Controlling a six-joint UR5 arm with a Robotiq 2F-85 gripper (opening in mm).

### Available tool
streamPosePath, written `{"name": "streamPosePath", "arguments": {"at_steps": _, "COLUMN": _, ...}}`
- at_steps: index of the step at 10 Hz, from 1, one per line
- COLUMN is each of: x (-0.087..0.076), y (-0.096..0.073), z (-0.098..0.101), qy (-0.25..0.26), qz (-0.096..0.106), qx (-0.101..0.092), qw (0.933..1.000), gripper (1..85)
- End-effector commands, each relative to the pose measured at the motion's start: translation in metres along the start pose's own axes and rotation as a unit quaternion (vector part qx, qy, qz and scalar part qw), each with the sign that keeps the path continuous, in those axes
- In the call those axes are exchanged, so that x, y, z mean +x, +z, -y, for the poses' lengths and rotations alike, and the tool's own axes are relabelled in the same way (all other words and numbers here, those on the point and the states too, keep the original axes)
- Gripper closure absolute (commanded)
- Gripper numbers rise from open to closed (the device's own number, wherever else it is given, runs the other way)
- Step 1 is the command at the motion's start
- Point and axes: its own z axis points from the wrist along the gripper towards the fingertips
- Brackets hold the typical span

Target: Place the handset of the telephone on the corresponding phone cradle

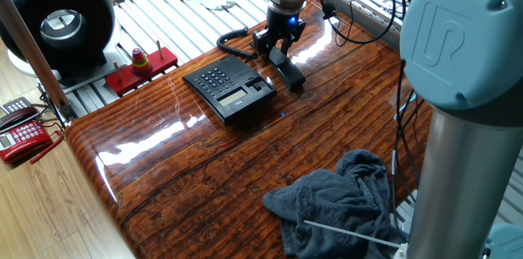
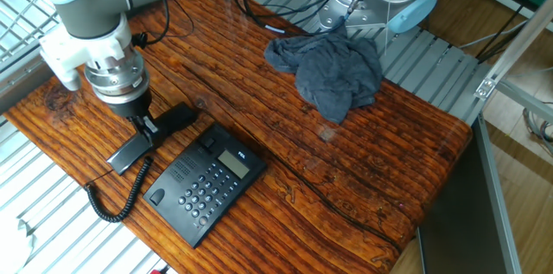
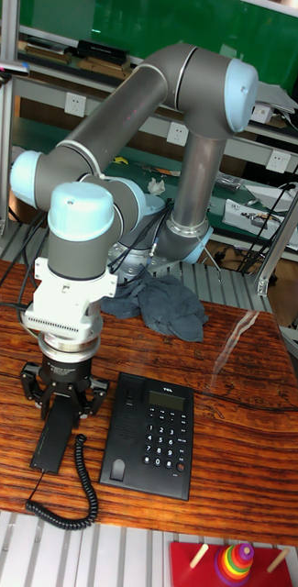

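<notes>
The black handset (image 1: 288, 73) (image 2: 128, 153) (image 3: 53, 442) lies flat on the wooden table beside the black telephone base (image 1: 219, 79) (image 2: 200, 194) (image 3: 158, 440). The phone cradle (image 1: 258, 86) (image 2: 181, 170) (image 3: 121, 431) is the empty strip of the base on the handset's side. My gripper (image 1: 279, 42) (image 2: 147, 127) (image 3: 61, 404) points straight down over the middle of the handset. Its fingers are spread, one on each side, so it is open. The coiled cord (image 1: 233, 40) (image 2: 112, 207) (image 3: 66, 506) trails from the handset toward the table edge.
A crumpled grey cloth (image 1: 343, 202) (image 2: 333, 71) (image 3: 162, 307) lies on the table near the arm's base column (image 1: 466, 128). A red ring-stacking toy (image 1: 140, 67) (image 3: 231, 561) stands off the table edge. A red telephone (image 1: 20, 136) sits on the floor.
</notes>
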Motion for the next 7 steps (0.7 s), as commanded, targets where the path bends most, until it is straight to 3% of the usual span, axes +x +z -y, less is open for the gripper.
{"name": "streamPosePath", "arguments": {"at_steps": 1, "x": 0.0026, "y": -0.0011, "z": 0.0052, "qy": -0.001, "qz": -0.006, "qx": 0.007, "qw": 1.0000, "gripper": 33.7}}
{"name": "streamPosePath", "arguments": {"at_steps": 4, "x": -0.0035, "y": 0.0037, "z": 0.0006, "qy": -0.002, "qz": 0.010, "qx": 0.000, "qw": 0.9999, "gripper": 33.7}}
{"name": "streamPosePath", "arguments": {"at_steps": 7, "x": -0.0031, "y": 0.0029, "z": -0.0005, "qy": 0.006, "qz": 0.010, "qx": -0.002, "qw": 0.9999, "gripper": 46.3}}
